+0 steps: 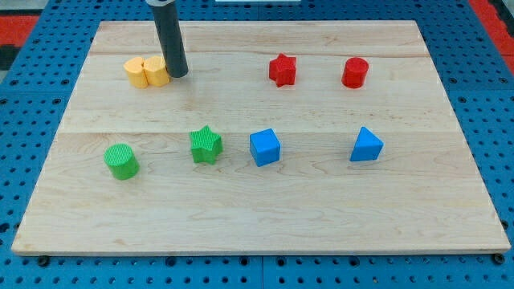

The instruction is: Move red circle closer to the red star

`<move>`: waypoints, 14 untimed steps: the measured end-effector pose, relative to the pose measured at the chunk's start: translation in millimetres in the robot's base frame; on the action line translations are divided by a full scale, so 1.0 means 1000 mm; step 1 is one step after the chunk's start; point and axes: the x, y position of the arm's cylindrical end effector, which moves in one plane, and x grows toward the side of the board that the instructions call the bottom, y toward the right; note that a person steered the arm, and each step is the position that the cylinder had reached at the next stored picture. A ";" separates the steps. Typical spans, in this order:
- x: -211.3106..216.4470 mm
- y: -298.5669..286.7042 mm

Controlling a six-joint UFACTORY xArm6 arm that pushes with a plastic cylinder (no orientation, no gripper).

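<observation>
So we've got the wooden board sitting on a blue pegboard surface, and our rod comes down from the far edge with my tip planted on the far left part of the board, right up against the right side of the yellow blocks, which look like two yellow pieces pushed together, though we can't really make out their shapes. There's no hand or jaws on this thing, just the plain dark rod, so it isn't holding anything, only touching or nearly touching the yellow pair. The red circle is over on the far right, standing on its flat end, and the red star is to its left in the same far row, with a clear gap of bare wood between them. Our tip is well apart from both, way off to the left of the star. In the near row, from left to right, we've got a green cylinder, a green star, a blue cube and a blue triangular block, all spaced out and not touching each other. The blue cube sits roughly in front of the red star, and the blue triangular one roughly in front of the red circle.
</observation>
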 end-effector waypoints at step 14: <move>-0.024 0.237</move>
